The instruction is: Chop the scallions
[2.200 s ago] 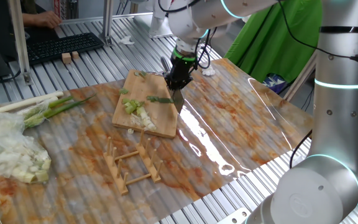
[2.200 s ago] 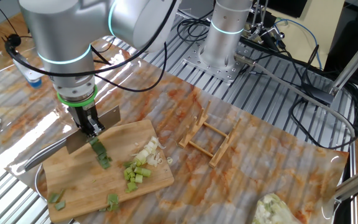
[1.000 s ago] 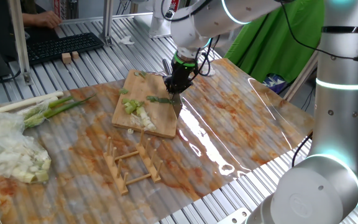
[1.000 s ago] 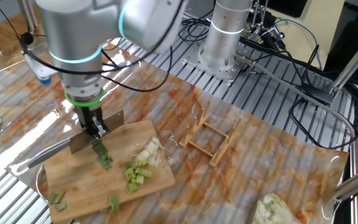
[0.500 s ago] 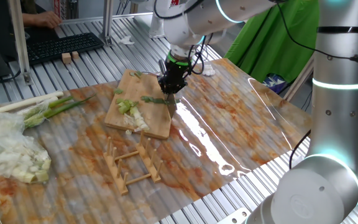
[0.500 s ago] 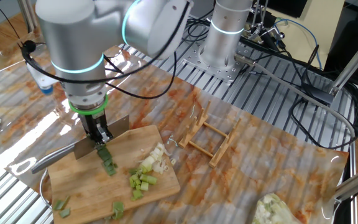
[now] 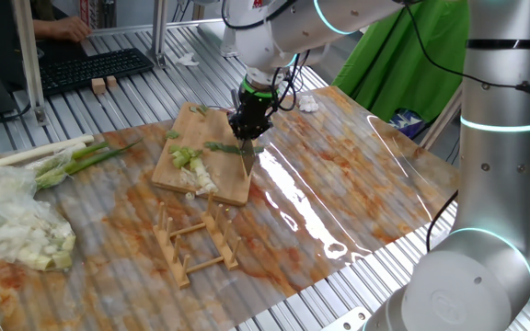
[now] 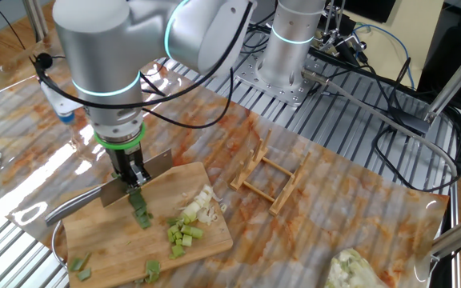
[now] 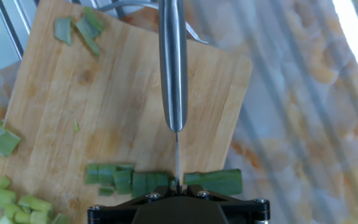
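We see the board [image 8: 146, 232] has slid along with our knife [image 9: 173, 68], gripper [image 8: 133, 178] clamped tight on it, blade down across the scallions [image 9: 160, 182] on the board, another cut landing

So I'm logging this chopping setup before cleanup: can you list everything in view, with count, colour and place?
Cutting board: one, light wood, centre of the table.
Scallions: one green length under the blade, with cut green and white bits nearby on the board.
Knife: one, steel, held blade-down over the board.
Wooden rack: one, pale, beside the board.
Whole stalks: a bundle, white and green, at the table's edge.
Pale heap in plastic: one, near the stalks.
Keyboard: one, black, behind the table.
Green cloth: one, behind the arm.
Tool: one, black, shut on the knife.
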